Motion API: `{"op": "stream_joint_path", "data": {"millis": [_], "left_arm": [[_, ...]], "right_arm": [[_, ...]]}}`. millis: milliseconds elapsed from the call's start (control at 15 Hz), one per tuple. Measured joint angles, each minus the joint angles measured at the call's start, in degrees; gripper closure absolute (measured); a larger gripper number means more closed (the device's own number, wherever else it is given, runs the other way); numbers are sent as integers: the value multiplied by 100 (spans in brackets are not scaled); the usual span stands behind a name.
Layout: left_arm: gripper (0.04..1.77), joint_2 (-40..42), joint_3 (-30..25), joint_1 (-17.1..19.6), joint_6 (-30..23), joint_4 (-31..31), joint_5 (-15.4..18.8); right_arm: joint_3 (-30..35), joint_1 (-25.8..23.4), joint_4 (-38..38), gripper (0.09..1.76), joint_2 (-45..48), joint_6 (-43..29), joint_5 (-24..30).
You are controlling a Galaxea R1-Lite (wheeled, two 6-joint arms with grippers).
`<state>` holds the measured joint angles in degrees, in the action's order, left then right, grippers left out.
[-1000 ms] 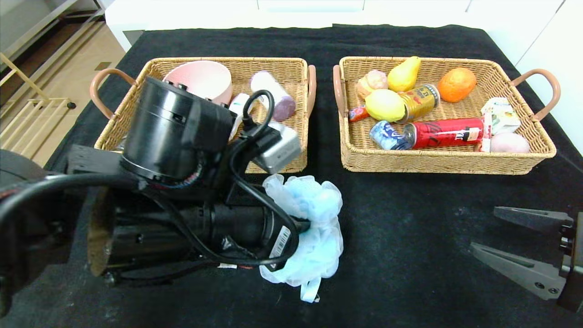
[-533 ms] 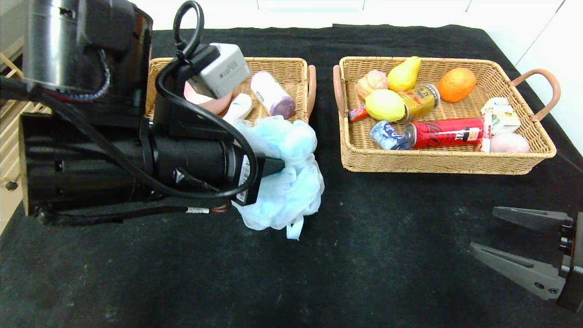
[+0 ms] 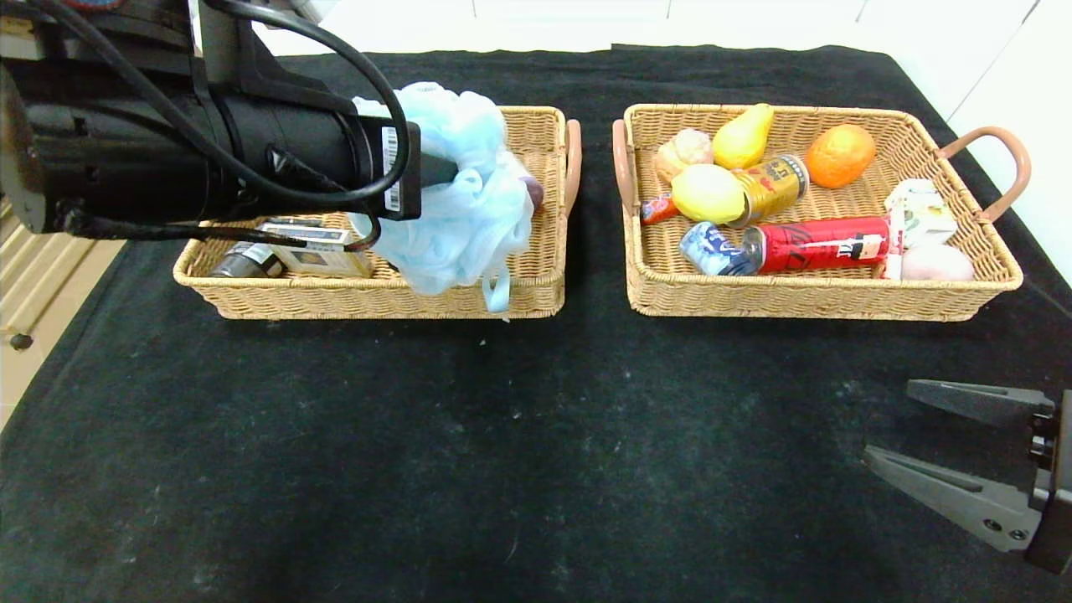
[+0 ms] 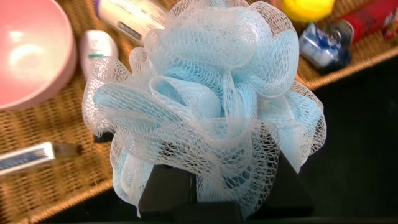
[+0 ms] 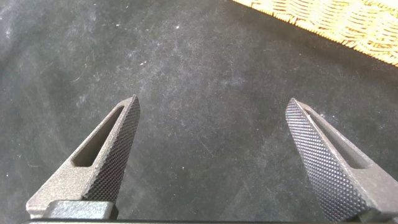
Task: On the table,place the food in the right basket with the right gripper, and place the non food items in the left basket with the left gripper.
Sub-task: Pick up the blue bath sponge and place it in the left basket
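Left gripper [image 3: 435, 167]: I am holding it clamped on the blue loofah [image 3: 456, 188], upper left of the frame, over the left basket [image 3: 377, 293].
Right gripper [image 3: 938, 440]: I am keeping nothing in it; jaws wide apart, lower right.
Right basket [image 3: 821, 297]: food inside.
Table [image 3: 536, 435]: nothing loose showing.
Left to do: I am judging only the loofah drop remains.

A fluffy pale-blue mesh bath pouf [image 3: 459, 188] hangs clamped in the left gripper [image 3: 435, 170], lifted above the left wicker basket [image 3: 368, 293], its ribbon loop dangling over the front rim.
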<state>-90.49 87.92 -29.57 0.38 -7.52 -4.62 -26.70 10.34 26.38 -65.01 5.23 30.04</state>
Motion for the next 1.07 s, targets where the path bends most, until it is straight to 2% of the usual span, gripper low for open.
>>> {"op": "stream_joint_path", "data": {"millis": [200,400,533,1067], "left_arm": [[137,-201,519,161,-141,22,-23],[137,-463,780,265,-167,450,-339],[138,-645,792,339,-169,728,-463],[139,-1136,712,563,-368,777,-456]], "right_arm": [[5,2,0,14,13,0,2],[11,10,0,14,24,-2,2],[11,22,0,14,32,-9,2],[16,35,-1,14,46,-9,0]]}}
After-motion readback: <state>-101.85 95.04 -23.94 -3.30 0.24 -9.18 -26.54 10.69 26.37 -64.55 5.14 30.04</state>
